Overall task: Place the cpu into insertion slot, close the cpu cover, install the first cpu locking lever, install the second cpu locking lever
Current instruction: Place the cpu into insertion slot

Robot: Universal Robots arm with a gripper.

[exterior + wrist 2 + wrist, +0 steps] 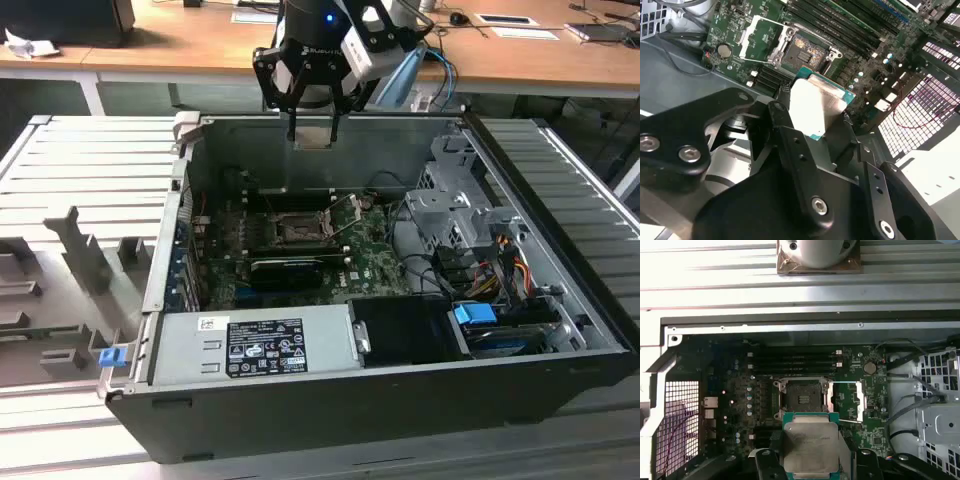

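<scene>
The fingers [840, 135] pinch the cpu [815, 107], well apart from the insertion slot [802, 47]

Soft, even room light fills the exterior view. The ribbed grey surface [90, 160] reads pale and bright, while the open computer case [330, 400] keeps its green board [375, 255] in shade. In the second wrist view the chip [815, 105] glares almost white on its metal face, and a mesh panel [935, 100] glows pink-white with light coming through. In the first wrist view the surface washes out and the board is dim.
</scene>
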